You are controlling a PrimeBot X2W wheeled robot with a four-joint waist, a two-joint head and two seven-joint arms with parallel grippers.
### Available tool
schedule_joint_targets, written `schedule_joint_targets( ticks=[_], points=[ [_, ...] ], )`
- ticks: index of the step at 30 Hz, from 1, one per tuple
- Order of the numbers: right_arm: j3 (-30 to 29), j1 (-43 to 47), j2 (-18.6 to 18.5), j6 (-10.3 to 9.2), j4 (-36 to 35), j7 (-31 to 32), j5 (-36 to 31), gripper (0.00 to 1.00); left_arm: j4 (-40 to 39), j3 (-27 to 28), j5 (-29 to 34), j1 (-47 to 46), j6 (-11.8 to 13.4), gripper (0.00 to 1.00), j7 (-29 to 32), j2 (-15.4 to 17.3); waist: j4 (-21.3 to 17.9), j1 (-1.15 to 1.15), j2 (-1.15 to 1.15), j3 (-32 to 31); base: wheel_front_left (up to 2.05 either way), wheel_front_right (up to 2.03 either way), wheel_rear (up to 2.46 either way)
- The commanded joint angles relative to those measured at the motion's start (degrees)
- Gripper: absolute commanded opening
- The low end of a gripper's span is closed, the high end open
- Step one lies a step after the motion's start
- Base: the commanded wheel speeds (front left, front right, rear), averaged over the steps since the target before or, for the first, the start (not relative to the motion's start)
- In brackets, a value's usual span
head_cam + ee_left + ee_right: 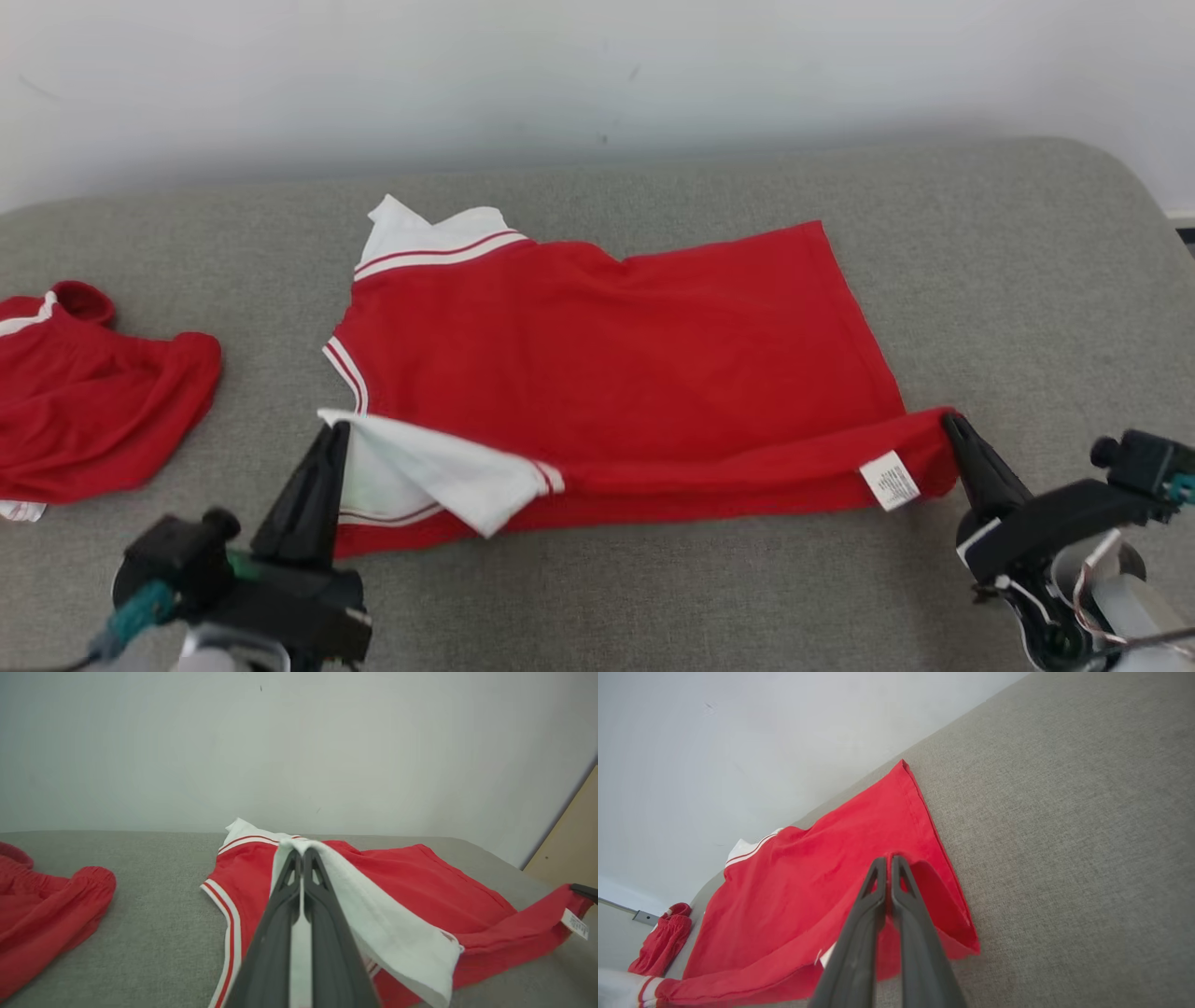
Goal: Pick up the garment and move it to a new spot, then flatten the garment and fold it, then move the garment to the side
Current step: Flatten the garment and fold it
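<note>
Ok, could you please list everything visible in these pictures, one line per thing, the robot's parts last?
Short-sleeved fabric shirt: one, red with white striped sleeves and collar, middle of the surface, near edge lifted.
Sewn-in care label: one, white, on the shirt's lifted hem near its right corner.
Crumpled cloth garment: one, red with a white stripe, at the left, apart from the shirt.
Padded fabric surface: one, grey, under both garments.
Plain wall: one, white, behind the surface.
Flat board: one, tan, at the right edge of the left wrist view.
Left gripper: one, dark, shut on the shirt's white sleeve.
Right gripper: one, dark, shut on the shirt's red hem corner.
</note>
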Motion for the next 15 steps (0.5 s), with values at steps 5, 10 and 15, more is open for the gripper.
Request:
schedule_joint_targets(
  ticks=[5,10,15],
  points=[
    [-0.4,-6.8,3.4,0.03,6.8,1.5,-2.3,0.00,9.0,-2.2,-1.1,-8.5,-0.5,0.00,-0.2,2.0,-0.5,-0.01,-0.01,2.5,0.00,0.00,0.00],
    [0.2,-12.0,5.4,0.02,12.3,1.8,-4.3,0.00,17.9,-4.4,-2.3,-14.9,-0.6,0.00,-0.8,3.1,-0.8,-0.01,-0.01,4.3,0.00,0.00,0.00],
    [1.1,-15.5,7.0,0.03,16.3,1.4,-5.2,0.00,24.8,-7.1,-3.6,-19.7,-0.6,0.00,-1.8,3.4,-1.1,-0.01,-0.01,5.6,0.00,0.00,0.00]
  ],
)
